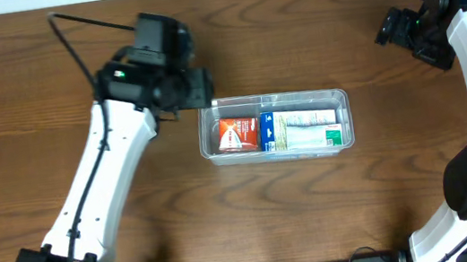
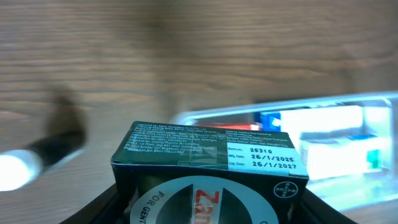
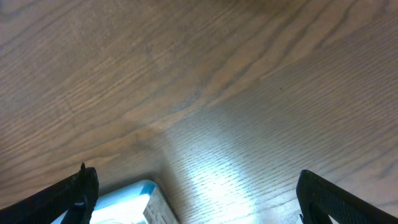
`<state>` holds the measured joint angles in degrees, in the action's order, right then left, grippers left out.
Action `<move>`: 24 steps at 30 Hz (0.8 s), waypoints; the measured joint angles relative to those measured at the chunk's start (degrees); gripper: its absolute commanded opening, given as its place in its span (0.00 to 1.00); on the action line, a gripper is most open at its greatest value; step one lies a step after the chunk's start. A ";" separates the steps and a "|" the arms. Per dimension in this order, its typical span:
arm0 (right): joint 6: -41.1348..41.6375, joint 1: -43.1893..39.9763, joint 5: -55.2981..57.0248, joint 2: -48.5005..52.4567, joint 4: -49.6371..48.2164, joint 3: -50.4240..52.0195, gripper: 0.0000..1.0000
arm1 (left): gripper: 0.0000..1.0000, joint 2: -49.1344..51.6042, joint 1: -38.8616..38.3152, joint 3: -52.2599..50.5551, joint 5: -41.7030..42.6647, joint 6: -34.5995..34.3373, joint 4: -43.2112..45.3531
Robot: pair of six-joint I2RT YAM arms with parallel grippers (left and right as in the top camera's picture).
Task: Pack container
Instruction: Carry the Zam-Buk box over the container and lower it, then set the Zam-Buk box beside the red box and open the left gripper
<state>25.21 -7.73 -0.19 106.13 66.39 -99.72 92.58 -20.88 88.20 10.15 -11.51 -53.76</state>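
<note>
Nearest the left wrist camera, a dark green box with a white date label is being gripped by the left claw, whose jaws are being kept partway apart against the box's sides. Just beyond the box, the container is being seen lying flat on the wooden bench, near its middle and just to the right of the left claw. Three small boxes are being carried inside it: a red one at its left end, a blue-and-white one beside that, and a white-and-green one filling the right part. Farthest off, the right claw is being held wide apart and empty over bare bench at the far right edge, well apart from the container.
</note>
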 measured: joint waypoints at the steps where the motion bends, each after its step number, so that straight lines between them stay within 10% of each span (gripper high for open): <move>1: 0.00 0.00 0.00 0.00 0.00 0.00 0.99 | 0.59 0.00 -1.22 0.00 -0.02 -0.68 0.00; 24: 0.00 0.02 0.00 0.00 0.00 0.00 0.99 | 0.60 14.29 -15.13 -0.55 -8.57 -12.44 0.22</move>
<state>25.21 -7.70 -0.19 106.13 66.39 -99.72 106.87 -36.01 87.66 1.58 -23.94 -53.54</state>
